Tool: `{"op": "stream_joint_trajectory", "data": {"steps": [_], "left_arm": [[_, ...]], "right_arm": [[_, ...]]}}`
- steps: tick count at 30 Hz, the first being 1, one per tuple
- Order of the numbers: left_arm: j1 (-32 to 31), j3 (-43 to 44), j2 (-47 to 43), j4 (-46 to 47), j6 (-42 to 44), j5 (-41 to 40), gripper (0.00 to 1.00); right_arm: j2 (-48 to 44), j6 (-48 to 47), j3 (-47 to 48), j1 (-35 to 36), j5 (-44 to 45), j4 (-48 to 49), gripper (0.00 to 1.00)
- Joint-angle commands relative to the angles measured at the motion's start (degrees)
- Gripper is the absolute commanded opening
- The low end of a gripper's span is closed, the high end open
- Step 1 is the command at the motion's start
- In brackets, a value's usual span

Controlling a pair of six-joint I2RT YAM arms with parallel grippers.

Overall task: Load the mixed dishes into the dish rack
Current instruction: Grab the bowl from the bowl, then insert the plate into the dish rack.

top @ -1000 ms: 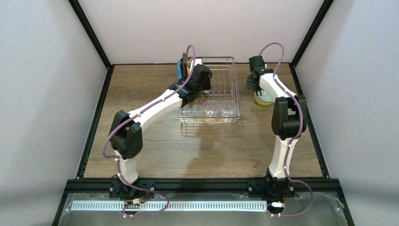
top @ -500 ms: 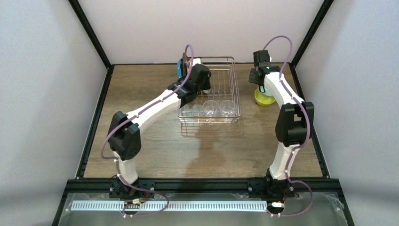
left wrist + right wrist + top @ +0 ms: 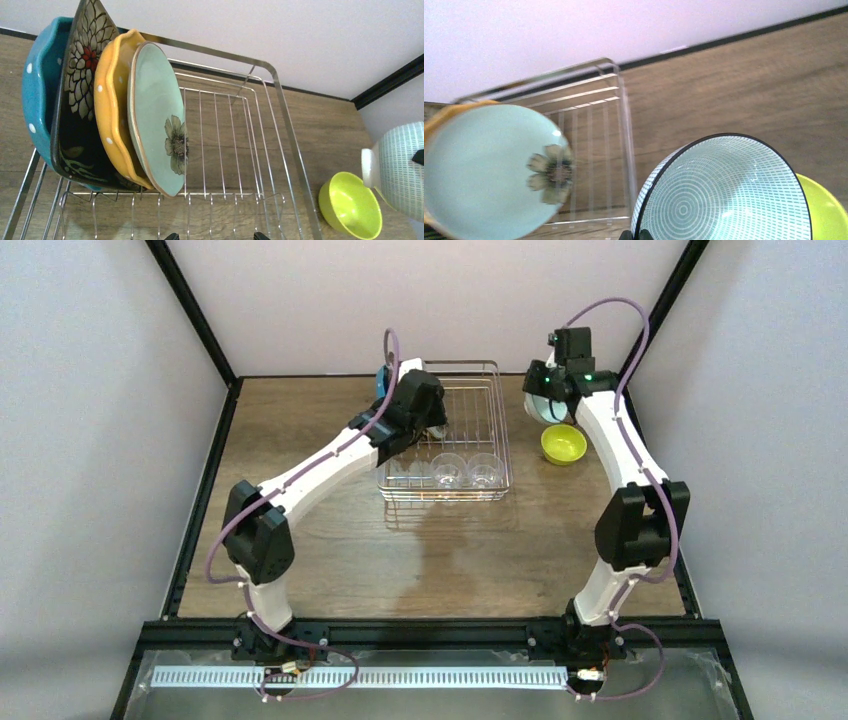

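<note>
The dish rack stands at the back of the table. The blue dotted plate, black floral plate, orange dotted plate and pale green plate stand on edge at its left end. Three clear glass cups sit along its near side. My left gripper is open and empty over the rack, beside the plates; it also shows in the top view. My right gripper is shut on the rim of the mint bowl, held tilted above the table right of the rack. The yellow-green bowl sits on the table below it.
The rack's right rim lies between the two grippers. The black frame rail runs along the table's right edge, close to the right arm. The back wall is just behind the rack.
My right gripper has lifted the mint bowl out of the yellow-green bowl and raised it toward the back. My left gripper has shifted slightly toward the back of the rack.
</note>
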Motion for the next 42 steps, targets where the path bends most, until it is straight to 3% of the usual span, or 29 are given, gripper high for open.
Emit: {"op": "stream_joint_trajectory", "data": {"steps": [1,13,18,24,38,42], "left_arm": [[0.58,1.21,-2.63,-0.67,-2.26,1.77,0.86],[2.72,-4.81,-6.71,2.59,-9.66,6.60,0.86],[6.66,-12.23,-10.67,9.44,-18.21,14.22,0.86],[9.92,-21.03,-14.45,20.12,-28.04,20.71,0.89],[12.27,-25.64,-14.70,32.94,-39.56,28.72,0.91],[13.07,-25.43,-14.40,34.30,-40.59,29.87,0.98]], "right_arm": [[-3.08,3.37,3.88,-0.15,-11.02,4.14,0.01],[-2.77,14.30,1.74,2.50,-24.40,14.53,0.01],[-4.06,20.59,-1.89,2.49,-28.86,21.28,0.01],[-6.17,30.50,-9.01,2.49,-33.12,33.84,0.01],[-7.27,53.47,-24.09,2.17,-41.29,64.99,0.01],[-6.34,58.91,-26.33,1.96,-43.32,72.72,0.01]]}}
